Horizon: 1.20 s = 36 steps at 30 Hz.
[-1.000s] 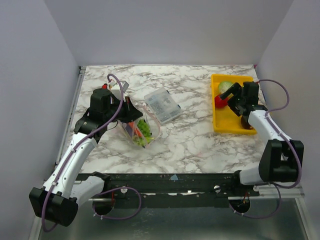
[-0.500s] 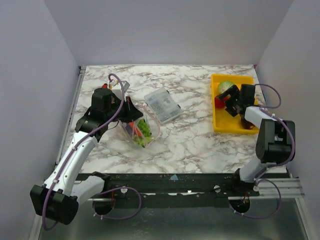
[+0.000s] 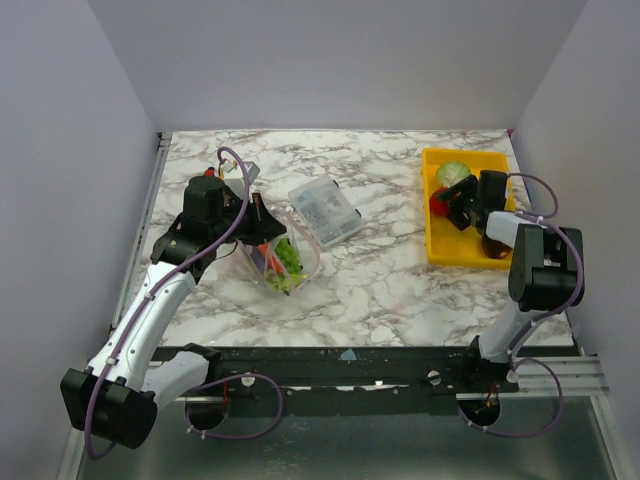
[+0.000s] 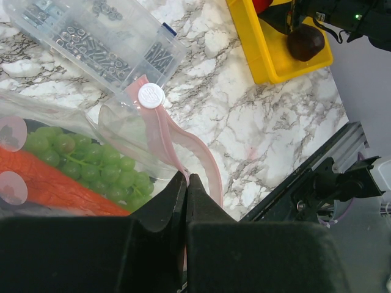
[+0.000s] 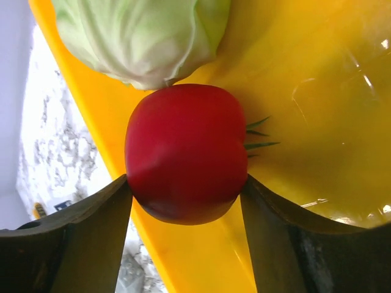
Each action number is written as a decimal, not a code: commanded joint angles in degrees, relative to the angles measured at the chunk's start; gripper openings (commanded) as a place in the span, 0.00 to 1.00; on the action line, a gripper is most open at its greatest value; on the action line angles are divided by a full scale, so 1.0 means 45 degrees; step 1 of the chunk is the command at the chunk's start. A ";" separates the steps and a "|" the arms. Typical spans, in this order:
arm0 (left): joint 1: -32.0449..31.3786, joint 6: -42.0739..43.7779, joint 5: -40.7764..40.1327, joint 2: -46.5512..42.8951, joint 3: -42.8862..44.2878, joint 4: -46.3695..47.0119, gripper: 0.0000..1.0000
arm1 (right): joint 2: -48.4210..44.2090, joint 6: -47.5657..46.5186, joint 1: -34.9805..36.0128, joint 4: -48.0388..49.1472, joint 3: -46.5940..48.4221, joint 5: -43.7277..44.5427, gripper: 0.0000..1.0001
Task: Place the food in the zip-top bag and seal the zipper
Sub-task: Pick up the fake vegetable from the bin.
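Note:
My left gripper (image 3: 262, 228) is shut on the pink zipper (image 4: 165, 131) at the mouth of the clear zip-top bag (image 3: 285, 255), which lies left of centre. Green grapes (image 4: 91, 162) and an orange piece (image 4: 55, 189) are inside the bag. My right gripper (image 3: 450, 200) is in the yellow tray (image 3: 460, 240), with both fingers against the sides of the red round fruit (image 5: 183, 152). The pale green cabbage (image 5: 143, 36) lies just beyond the fruit, touching it. A dark maroon piece (image 4: 305, 41) lies at the tray's near end.
A rigid clear plastic box (image 3: 325, 210) of small metal parts lies just right of the bag's mouth. The yellow tray stands along the right edge of the marble table (image 3: 390, 280). White walls close in the sides and back.
My right arm has folded in and the gripper has moved down onto the red fruit in the tray. My left gripper has kept hold of the bag's zipper, almost unmoved.

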 commanded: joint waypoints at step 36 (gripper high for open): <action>0.0116 -0.0002 0.0307 -0.0022 0.0169 0.0209 0.00 | -0.8068 -0.4573 0.4540 -0.0562 -0.1521 -0.9097 0.19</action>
